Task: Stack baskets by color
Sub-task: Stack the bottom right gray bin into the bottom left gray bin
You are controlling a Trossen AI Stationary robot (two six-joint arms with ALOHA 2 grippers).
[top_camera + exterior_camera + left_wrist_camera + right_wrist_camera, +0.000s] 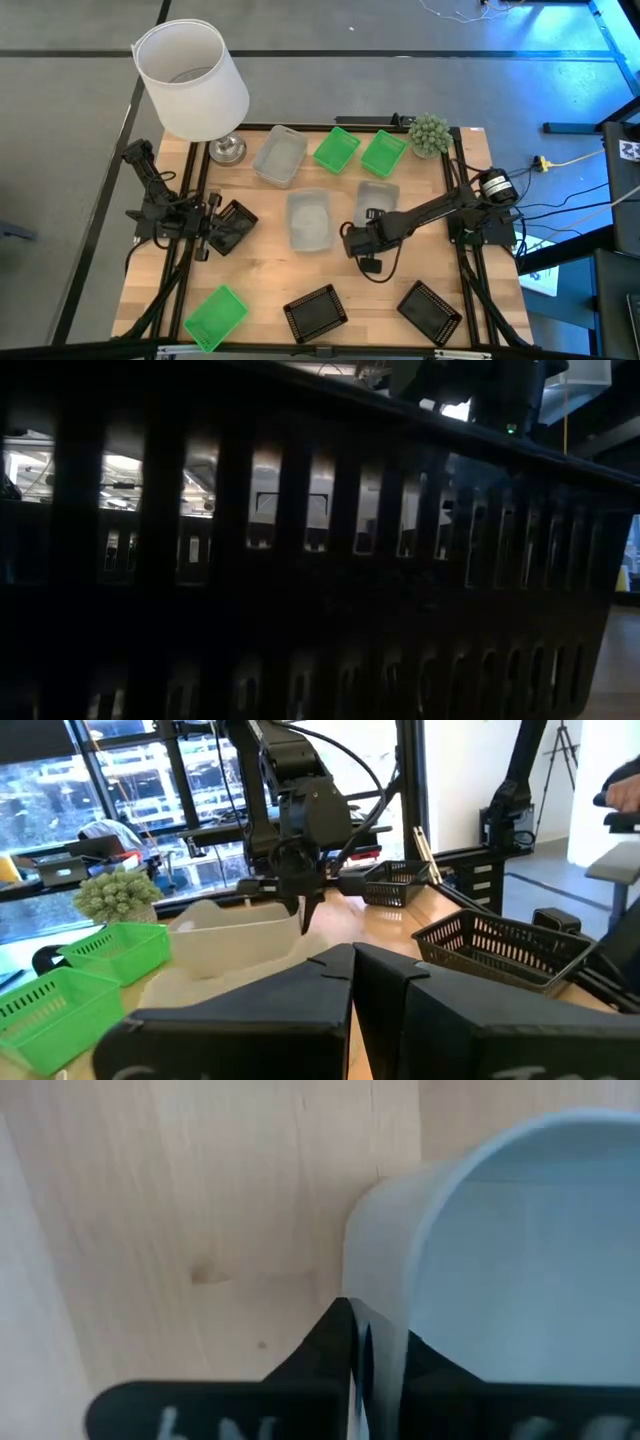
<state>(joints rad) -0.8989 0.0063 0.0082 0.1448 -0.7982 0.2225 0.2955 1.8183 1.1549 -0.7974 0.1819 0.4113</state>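
Grey-white basket [309,219]: mid-table, beside a second grey-white basket [377,196]. Right gripper [347,241]: pinched shut on its wall at the near corner. Lift level, keeping the thin rim seated. Left gripper [213,229]: closed, holding nothing.

Pale wooden table [270,280], smooth and matt; slotted plastic baskets, green [216,316], black [316,312], milky translucent grey [309,219]; shiny metal lamp base [227,149].

Grey floor [60,150] around wooden table [270,270]. Large windows [130,790] behind. White wall [450,770] beside. Cables [575,160] on floor.
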